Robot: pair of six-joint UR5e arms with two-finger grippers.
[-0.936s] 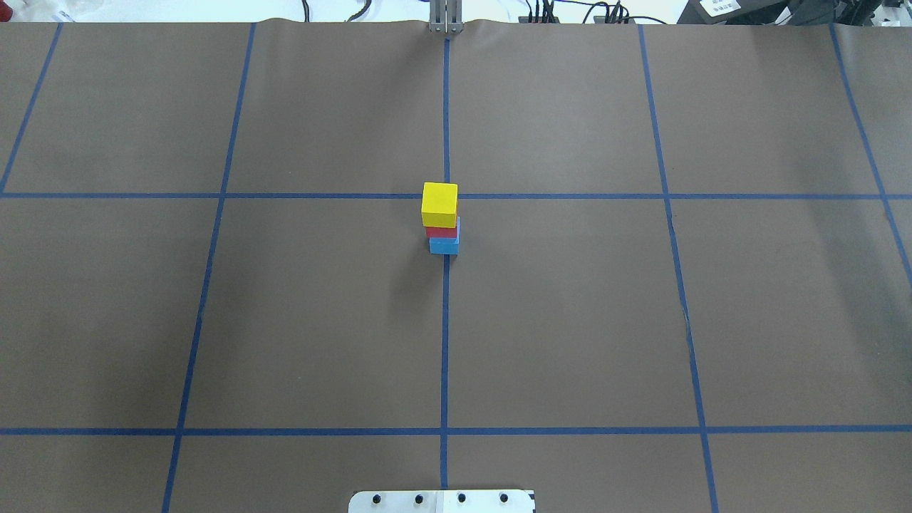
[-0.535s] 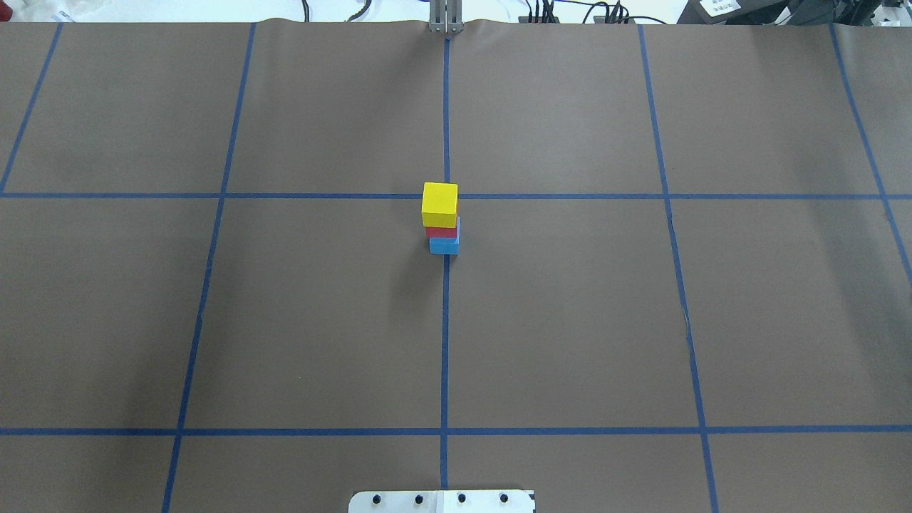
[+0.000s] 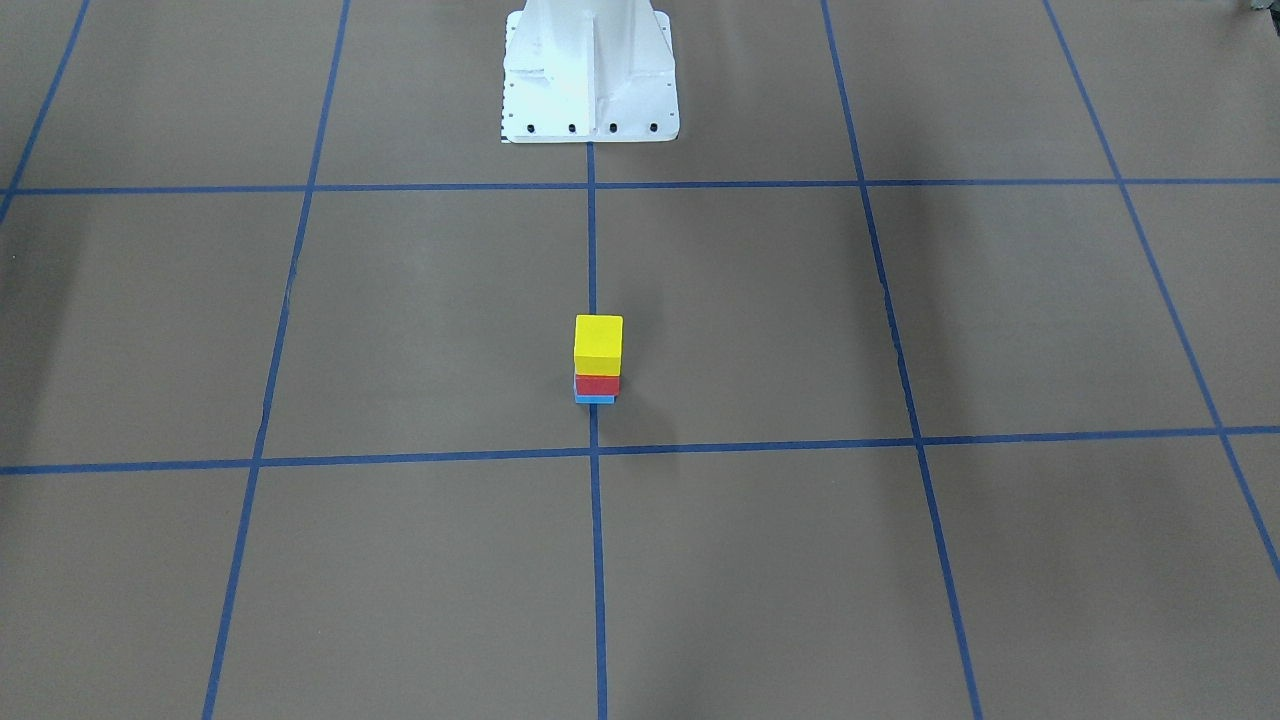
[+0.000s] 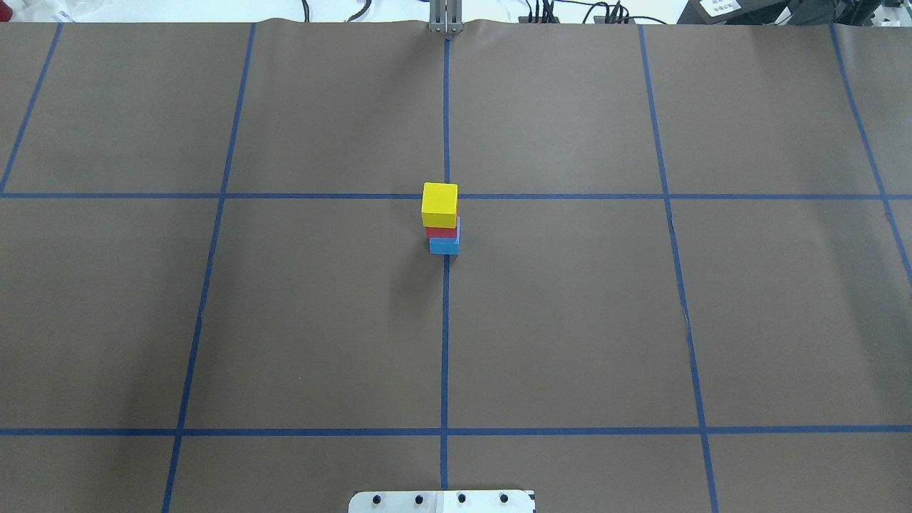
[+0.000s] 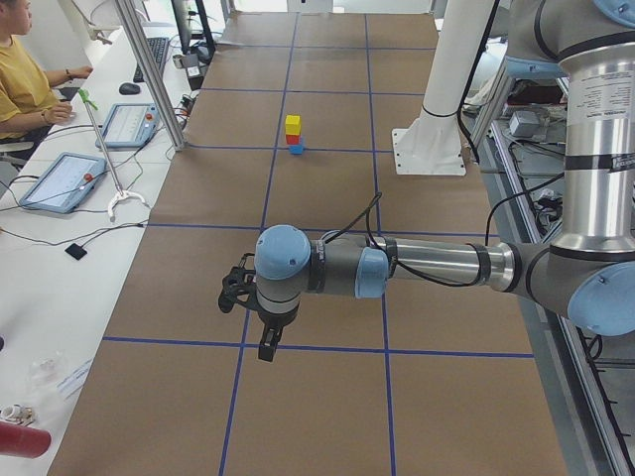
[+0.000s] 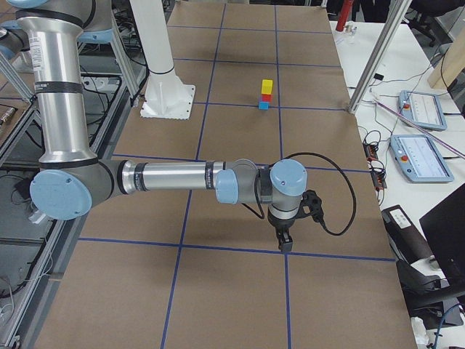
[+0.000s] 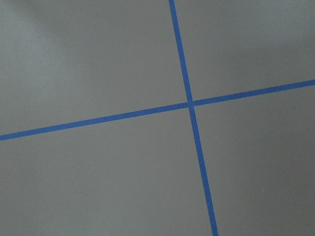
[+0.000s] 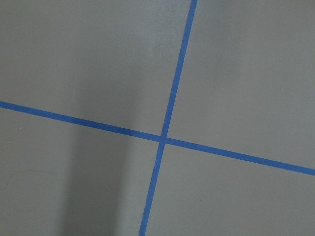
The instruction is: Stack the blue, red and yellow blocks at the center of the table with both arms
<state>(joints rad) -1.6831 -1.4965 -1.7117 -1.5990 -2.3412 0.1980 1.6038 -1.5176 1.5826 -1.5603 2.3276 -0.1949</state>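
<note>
Standing finished, by the look of it: blue block (image 4: 444,246) on the table (image 4: 570,320), red block (image 4: 442,231) on that, yellow block (image 4: 439,203) on top, all touching and upright. In the overhead view the stack sits on the centre tape line, just at 6 o'clock of the middle tape cross (image 4: 446,196), as near centre as the job asks. Red and yellow sit a shade toward 9 o'clock, so a sliver of blue shows at 3 o'clock; the offset is slight and I judge it stable. Left claw (image 5: 266,347) hangs over bare paper well out at 9 o'clock from the stack, right claw (image 6: 285,241) well out at 3 o'clock, both pointing down. Both grip nothing. How wide either stands: cannot tell, since only the side views show them and the wrist cameras show tape and paper alone. Arms are wide of the tower, probably so no elbow or cable brushes it. Main risk is a knock on any move toward centre.
</note>
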